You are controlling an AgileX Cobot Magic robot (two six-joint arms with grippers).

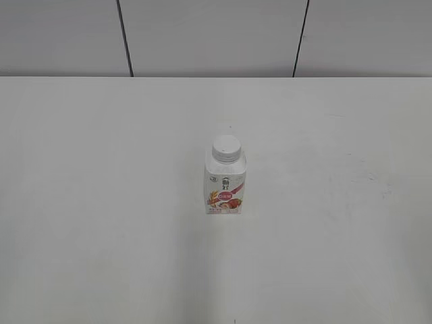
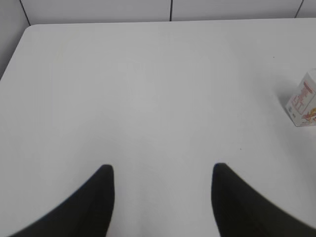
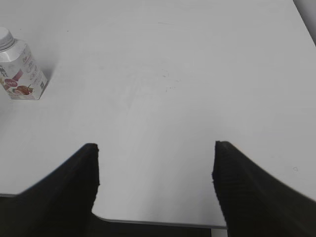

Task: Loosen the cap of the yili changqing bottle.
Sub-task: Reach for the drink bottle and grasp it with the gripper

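The yili changqing bottle stands upright in the middle of the white table, its pink-red fruit label facing me. The white ribbed cap sits on its neck. The bottle also shows at the right edge of the left wrist view and at the top left of the right wrist view, with the cap there. My left gripper is open and empty, well to the left of the bottle. My right gripper is open and empty over the table's front edge, well to the right of the bottle. Neither gripper shows in the exterior view.
The white table ends at a grey panelled wall behind. Its left edge and rounded far corner show in the left wrist view. Its front edge shows in the right wrist view.
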